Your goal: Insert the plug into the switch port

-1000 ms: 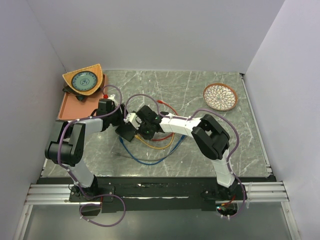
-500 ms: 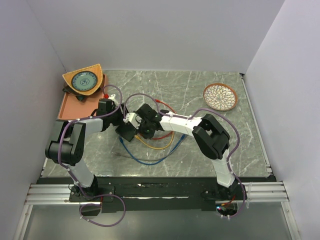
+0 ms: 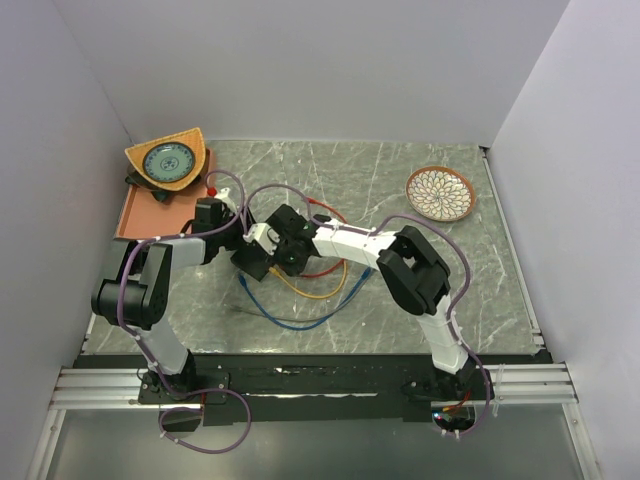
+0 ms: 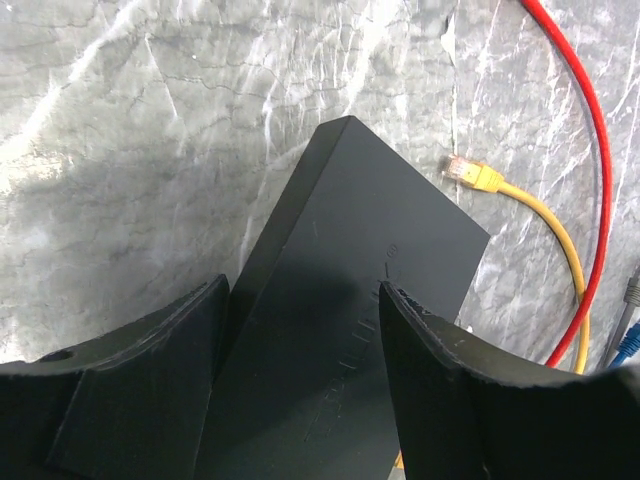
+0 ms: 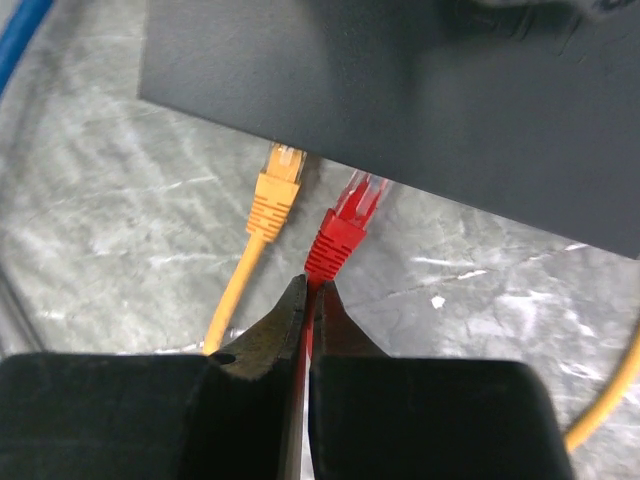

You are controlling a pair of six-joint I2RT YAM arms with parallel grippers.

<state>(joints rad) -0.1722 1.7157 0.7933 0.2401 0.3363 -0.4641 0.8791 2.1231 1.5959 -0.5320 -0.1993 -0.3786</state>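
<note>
Right gripper has shifted toward 10 o'clock in the top view, closer over the switch. It's clenched on the red cable just behind the plug. Plug tip meets the switch edge (port hidden, seating unclear). Yellow plug sits at its 9 o'clock. Left gripper clamps the switch.

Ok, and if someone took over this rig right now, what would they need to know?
The left fingers clamp the black switch box.
The right fingers are shut on the red cable just behind the red plug.
The plug's tip is at the box's edge, beside a yellow plug, not yet seated.
Done: plug gripped and brought to the box.
Left: line it up with a port, which no view shows, and push it in.
</note>
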